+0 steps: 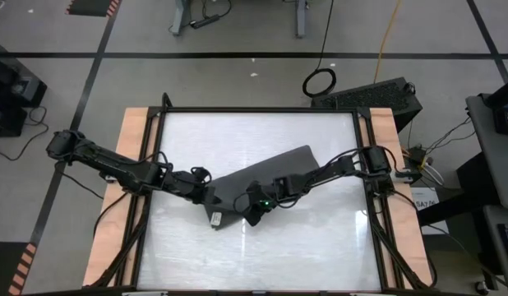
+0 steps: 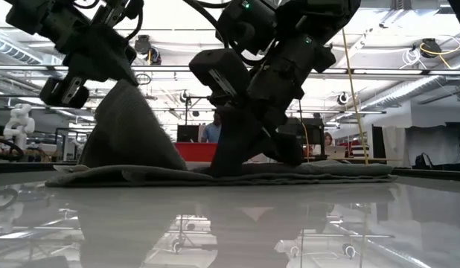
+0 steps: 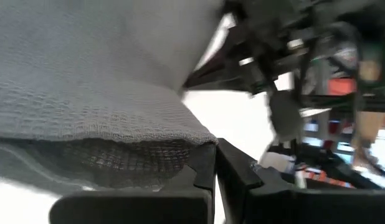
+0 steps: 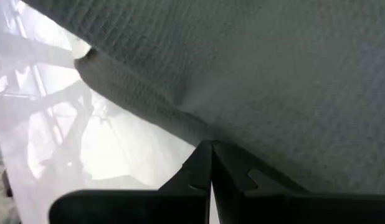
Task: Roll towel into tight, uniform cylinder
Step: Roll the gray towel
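The dark grey towel [image 1: 279, 168] lies slantwise on the white table top, running from the middle toward the far right. A small white tag [image 1: 214, 219] shows at its near left end. My left gripper [image 1: 206, 195] is shut on that left end and holds it up as a tall peak [image 2: 126, 119]. My right gripper [image 1: 254, 210] is shut on the towel's near edge just to the right, raising a lower peak [image 2: 228, 145]. The rest of the towel [image 2: 327, 173] rests flat on the table. My left gripper pinches the towel's hemmed edge [image 3: 195, 144] between its two shut fingers, slanting down from the table's left. The cloth hangs from the fingers in a tent, with its base on the table. My right gripper pinches a ridge of the towel's near edge [image 4: 202, 135] between its shut fingertips, slanting down from the table's right. Whether it has one layer or several, I cannot tell. The cloth there is lifted a little, and the towel around it lies on the table.
The glossy table top [image 1: 262, 255] is bounded by a black frame and wooden side rails [image 1: 122, 197]. A black box [image 1: 377, 94] and a coiled cable [image 1: 320, 80] lie on the floor beyond the far right corner.
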### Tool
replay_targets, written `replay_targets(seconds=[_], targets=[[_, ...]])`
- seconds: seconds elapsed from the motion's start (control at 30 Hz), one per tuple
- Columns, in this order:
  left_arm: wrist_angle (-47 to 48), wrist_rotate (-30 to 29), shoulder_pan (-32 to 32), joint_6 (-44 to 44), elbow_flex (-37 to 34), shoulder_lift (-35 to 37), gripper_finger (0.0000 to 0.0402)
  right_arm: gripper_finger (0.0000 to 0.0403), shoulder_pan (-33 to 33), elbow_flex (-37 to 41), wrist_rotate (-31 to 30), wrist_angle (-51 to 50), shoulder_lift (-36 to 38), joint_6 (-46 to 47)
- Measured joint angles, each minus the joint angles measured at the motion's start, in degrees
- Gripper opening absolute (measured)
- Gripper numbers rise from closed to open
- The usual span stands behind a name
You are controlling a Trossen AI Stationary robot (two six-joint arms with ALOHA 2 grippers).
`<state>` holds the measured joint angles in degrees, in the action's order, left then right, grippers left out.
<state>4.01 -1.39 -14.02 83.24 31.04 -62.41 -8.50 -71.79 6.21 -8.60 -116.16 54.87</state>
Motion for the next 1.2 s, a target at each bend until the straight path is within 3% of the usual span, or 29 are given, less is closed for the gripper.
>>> replay_targets(seconds=[0.27,0.43,0.8,0.97,1.2], targets=[[-3.85,0.77,-0.44,0.3,0.01,0.22,0.0011,0.0,0.19,0.0,-1.46,-3.27,0.0,0.38],[-4.64,1.45,-3.89,0.33,0.01,0.22,0.0011,0.0,0.27,0.0,-1.62,-3.85,0.0,0.54],[-4.55,-8.29,-10.24,1.13,0.03,-0.63,0.0014,0.0,0.25,0.0,-2.14,-5.27,0.0,2.35],[-5.79,-8.81,-10.4,4.78,0.03,-0.61,0.0068,0.0,0.25,0.0,-2.19,-5.27,0.0,2.99],[-9.31,-0.84,-10.4,6.92,0.03,-0.44,0.0185,0.0,0.27,0.0,-1.8,-5.27,0.0,2.99]])
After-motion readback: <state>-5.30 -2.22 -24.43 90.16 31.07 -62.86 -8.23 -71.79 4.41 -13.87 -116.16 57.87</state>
